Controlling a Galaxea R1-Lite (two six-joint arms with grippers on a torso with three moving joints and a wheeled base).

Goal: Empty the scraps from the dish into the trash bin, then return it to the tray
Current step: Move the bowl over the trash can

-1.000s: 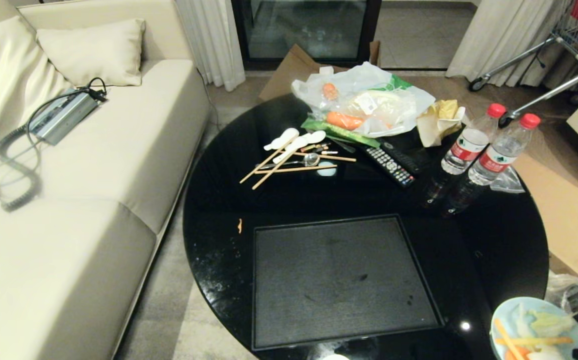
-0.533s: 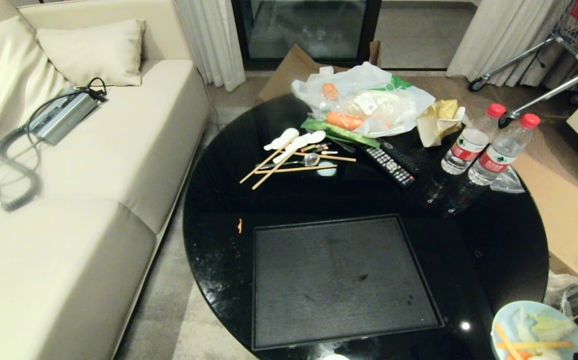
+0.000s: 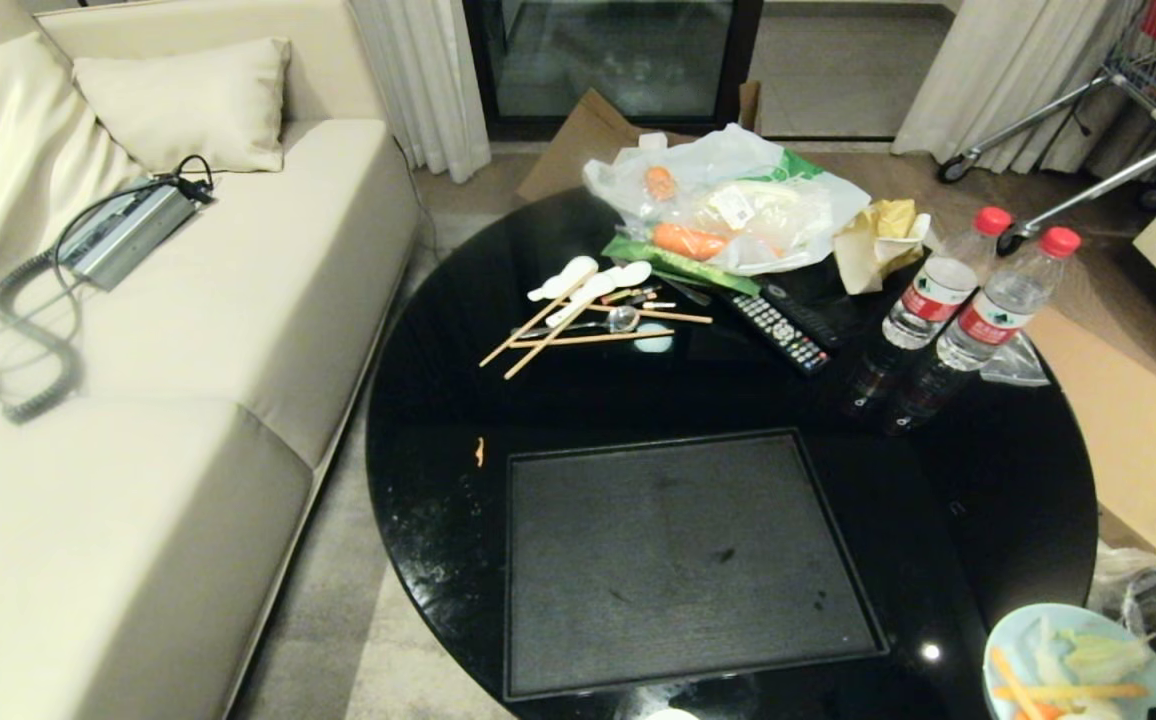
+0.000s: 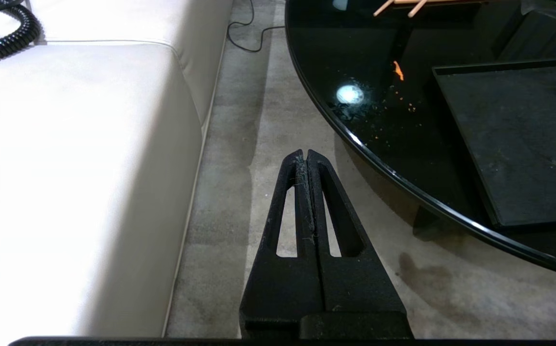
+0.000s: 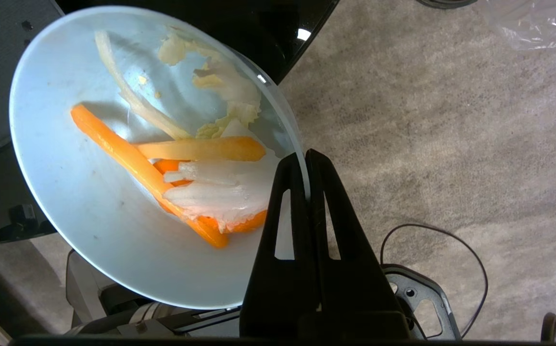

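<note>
The dish [image 5: 114, 192] is in the air, off the edge of the round black table [image 3: 438, 480], down in the near right corner of the head view. The right gripper [image 5: 305, 158] pinches the rim of the dish, with its two black fingers [image 5: 326, 211] pressed tight on the thin edge. The dish is tipped, and the scraps [image 5: 196, 182] lie inside it: long orange carrot strips and pale yellow and white peelings, bunched toward the side by the gripper. Grey carpet [image 5: 427, 144] shows under the dish. A crinkly clear bag [image 3: 1153, 600] sits just beside the dish in the head view, but I cannot tell whether the bin is in it. The tray [image 3: 683, 560] lies flat on the near part of the table with nothing on it. One small orange bit [image 3: 479, 452] lies on the table just left of the tray. Farther back on the table are white spoons [image 3: 588, 280], wooden chopsticks [image 3: 578, 335], a remote [image 3: 778, 330], a plastic bag with carrots [image 3: 738, 210], and two water bottles [image 3: 968, 300] with red caps. The left gripper [image 4: 305, 156] hangs low over the carpet between the cream sofa [image 4: 66, 168] and the table, with its fingers pressed together and holding nothing.
</note>
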